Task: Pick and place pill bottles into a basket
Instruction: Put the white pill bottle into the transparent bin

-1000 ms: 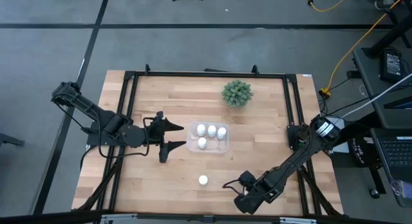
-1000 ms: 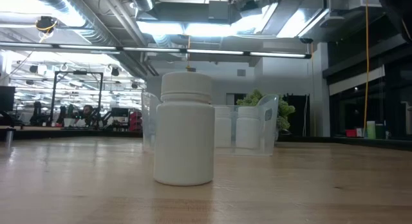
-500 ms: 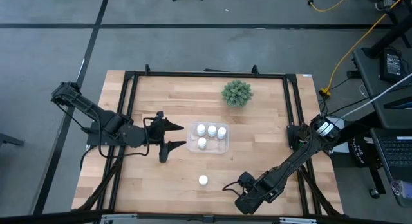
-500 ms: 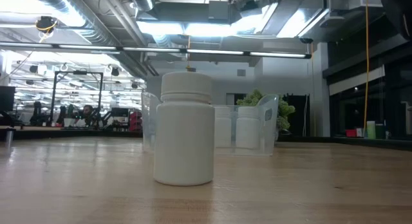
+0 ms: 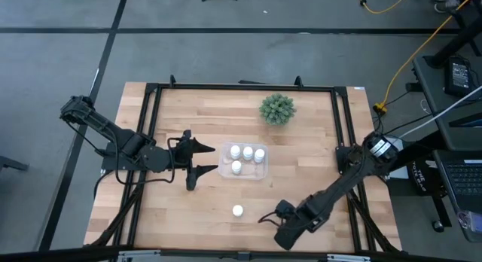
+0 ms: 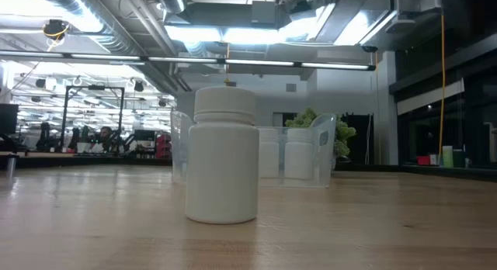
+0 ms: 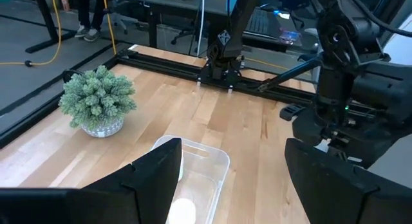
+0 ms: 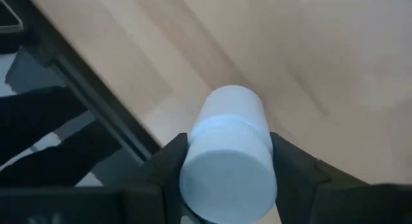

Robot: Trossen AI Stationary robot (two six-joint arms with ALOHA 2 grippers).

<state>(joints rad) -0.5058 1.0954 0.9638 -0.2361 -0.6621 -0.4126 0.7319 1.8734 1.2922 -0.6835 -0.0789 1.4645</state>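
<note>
The right gripper (image 8: 222, 179) is now clamped on 1 pill bottle (image 8: 228, 156), which is seen gripped between its fingers in the right wrist view; a second ago the jaws were wide. In the high view the right arm is shifted slightly toward the lone bottle (image 5: 238, 211) standing on the table. 4 bottles (image 5: 247, 152) sit inside the basket (image 5: 226, 170), so 1 appears in transit and 1 remains.

The held bottle is hidden under the arm from above. The left gripper (image 5: 197, 158) hovers beside the basket, fingers apart.
</note>
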